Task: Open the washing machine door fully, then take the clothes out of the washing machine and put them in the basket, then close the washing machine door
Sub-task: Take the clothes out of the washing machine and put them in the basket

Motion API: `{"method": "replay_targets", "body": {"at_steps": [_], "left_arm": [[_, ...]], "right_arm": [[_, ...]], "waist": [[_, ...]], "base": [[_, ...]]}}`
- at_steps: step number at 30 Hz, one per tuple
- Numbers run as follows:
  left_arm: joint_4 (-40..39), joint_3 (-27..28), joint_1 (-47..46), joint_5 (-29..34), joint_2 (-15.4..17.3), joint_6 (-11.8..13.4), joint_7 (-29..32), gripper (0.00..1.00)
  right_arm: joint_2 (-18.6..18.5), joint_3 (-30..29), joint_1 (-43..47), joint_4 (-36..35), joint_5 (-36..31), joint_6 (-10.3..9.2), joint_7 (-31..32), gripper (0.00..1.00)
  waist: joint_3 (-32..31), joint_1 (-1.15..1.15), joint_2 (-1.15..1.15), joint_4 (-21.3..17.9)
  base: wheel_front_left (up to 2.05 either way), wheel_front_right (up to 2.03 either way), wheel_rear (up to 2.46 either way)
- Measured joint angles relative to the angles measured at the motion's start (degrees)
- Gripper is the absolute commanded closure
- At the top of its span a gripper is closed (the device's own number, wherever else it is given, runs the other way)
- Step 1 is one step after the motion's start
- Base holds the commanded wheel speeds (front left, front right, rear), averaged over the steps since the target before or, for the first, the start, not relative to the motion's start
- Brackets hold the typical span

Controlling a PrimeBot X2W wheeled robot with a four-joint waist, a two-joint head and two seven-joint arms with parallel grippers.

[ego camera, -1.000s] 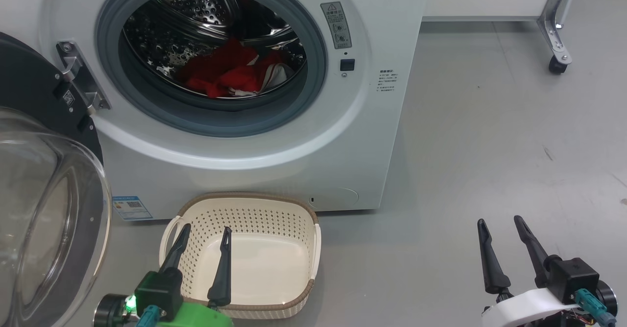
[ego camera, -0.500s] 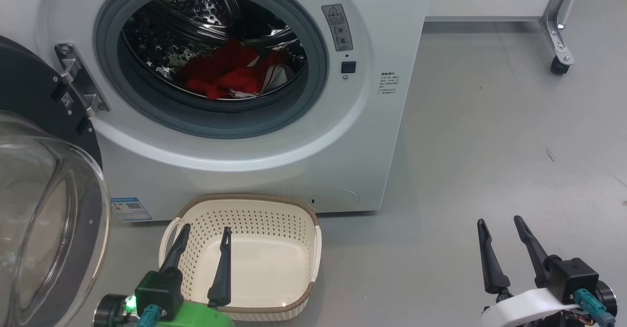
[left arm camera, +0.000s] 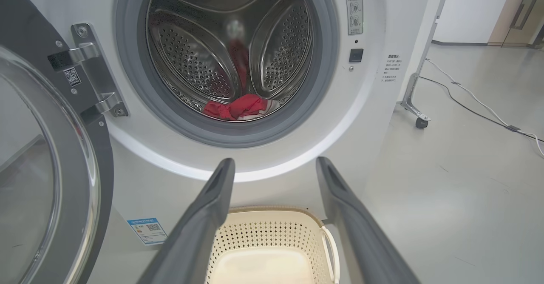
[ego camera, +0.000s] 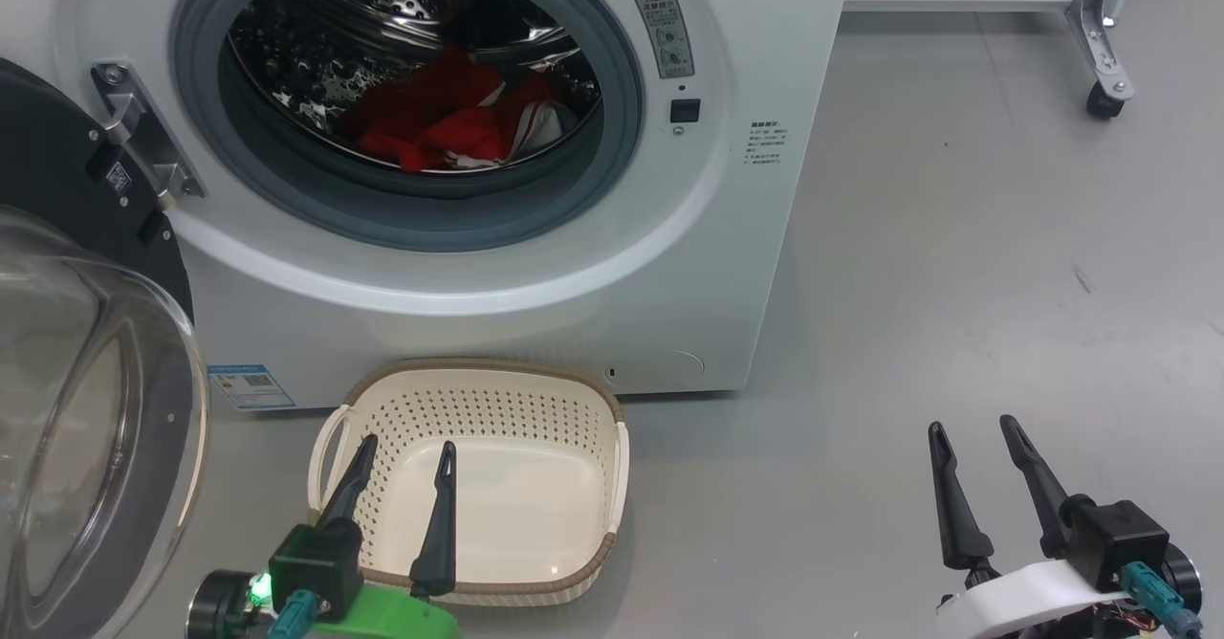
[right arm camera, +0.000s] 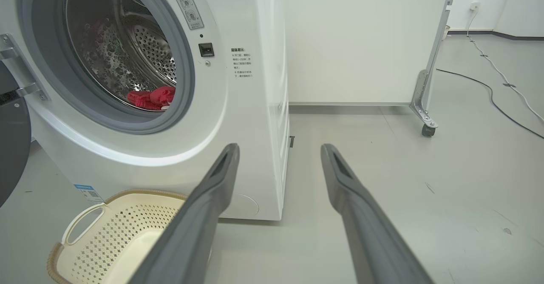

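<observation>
Wheeled white panel point(right arm camera: 361, 41), floor cables point(right arm camera: 491, 89)

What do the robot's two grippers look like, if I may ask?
The left gripper has two long, tapering dark fingers on a black block with a green light, a teal plug and a green mount. The right gripper has like fingers, block and plug on a white curved mount.

The washing machine door point(ego camera: 91, 400) is cut off by the left edge of the head view, the printed text point(ego camera: 768, 146) right of centre there is too small to read, and the basket point(left arm camera: 276, 211) runs off the bottom edge of the left wrist view, partly behind the left claw point(left arm camera: 275, 161).
</observation>
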Motion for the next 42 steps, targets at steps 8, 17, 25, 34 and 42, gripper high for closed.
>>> {"method": "replay_targets", "body": {"at_steps": [8, 17, 25, 34, 42], "left_arm": [[1.0, -1.6, -3.9, -1.6, 0.0, 0.0, 1.4, 0.00], [6.3, -1.1, -11.1, -3.5, -0.1, -0.1, 4.1, 0.00], [10.9, 1.5, -21.9, -5.1, 0.3, -1.6, 9.3, 0.00], [12.9, 6.1, -36.7, -8.7, 3.9, -3.7, 16.9, 0.00], [16.5, 8.6, -46.9, -11.3, 8.4, -5.1, 26.5, 0.00]], "right_arm": [[0.0, 1.2, -0.3, -1.6, 0.0, 0.47, 0.0, 0.00], [0.0, 1.5, -3.5, -3.5, 0.0, 1.00, 0.0, 0.00], [0.0, 2.0, -7.9, -5.6, 0.0, 1.44, 0.0, 0.00], [-0.1, 3.2, -13.0, -6.9, 2.8, 1.55, 0.0, 0.00], [-0.1, 4.3, -16.9, -7.0, 5.8, 1.67, 0.0, 0.00]], "waist": [[4.0, 0.00, 0.00, -0.7], [10.3, 0.00, 0.00, -2.7], [16.3, 0.00, 0.00, -5.7], [23.3, 0.00, 0.00, -9.5], [28.9, 0.00, 0.00, -13.3]], "base": [[0.00, 0.00, 0.00], [0.00, 0.00, 0.00], [0.00, 0.00, 0.00], [0.00, 0.00, 0.00], [0.00, 0.00, 0.00]]}}
